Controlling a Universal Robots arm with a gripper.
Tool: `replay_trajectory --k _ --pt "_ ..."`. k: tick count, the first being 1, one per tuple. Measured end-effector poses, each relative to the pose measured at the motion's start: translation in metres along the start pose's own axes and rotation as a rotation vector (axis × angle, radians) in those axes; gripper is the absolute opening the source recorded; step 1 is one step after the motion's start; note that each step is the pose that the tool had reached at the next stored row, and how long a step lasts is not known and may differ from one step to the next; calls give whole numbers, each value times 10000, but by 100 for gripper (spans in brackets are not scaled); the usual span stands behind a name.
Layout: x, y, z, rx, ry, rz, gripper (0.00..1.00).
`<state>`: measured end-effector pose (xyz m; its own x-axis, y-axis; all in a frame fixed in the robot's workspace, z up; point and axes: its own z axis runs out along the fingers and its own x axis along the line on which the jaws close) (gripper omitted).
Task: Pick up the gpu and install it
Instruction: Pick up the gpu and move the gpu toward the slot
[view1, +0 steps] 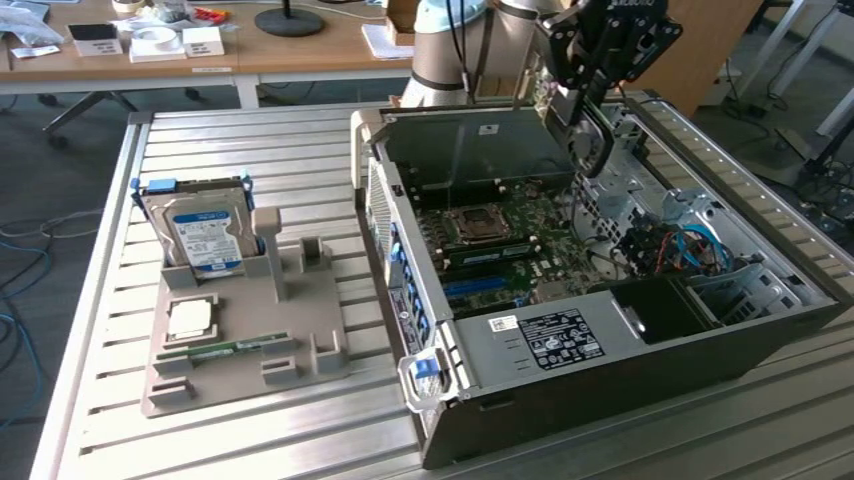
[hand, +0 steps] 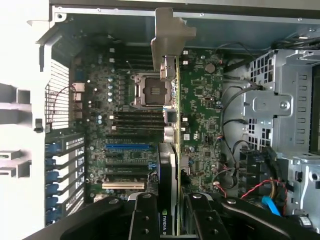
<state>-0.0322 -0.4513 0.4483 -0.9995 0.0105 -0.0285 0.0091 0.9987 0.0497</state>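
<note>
Slatted metal desk carries an open computer case. At the upper right of the exterior frame, the claw is clamped partway closed on the gpu, holding it edge-down above the motherboard. Pickup looks done; the card is not yet seated in a slot.

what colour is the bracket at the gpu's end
Pale silvery grey; the bracket on the gpu shows best in the wrist view.

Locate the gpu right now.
The gpu hangs on edge in the gripper, over the motherboard of the open case, at the exterior view's upper right.
</note>
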Motion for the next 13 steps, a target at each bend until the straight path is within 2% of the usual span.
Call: replay_trajectory --k 13 --pt "-226 2 6 -7 1 -8 27"
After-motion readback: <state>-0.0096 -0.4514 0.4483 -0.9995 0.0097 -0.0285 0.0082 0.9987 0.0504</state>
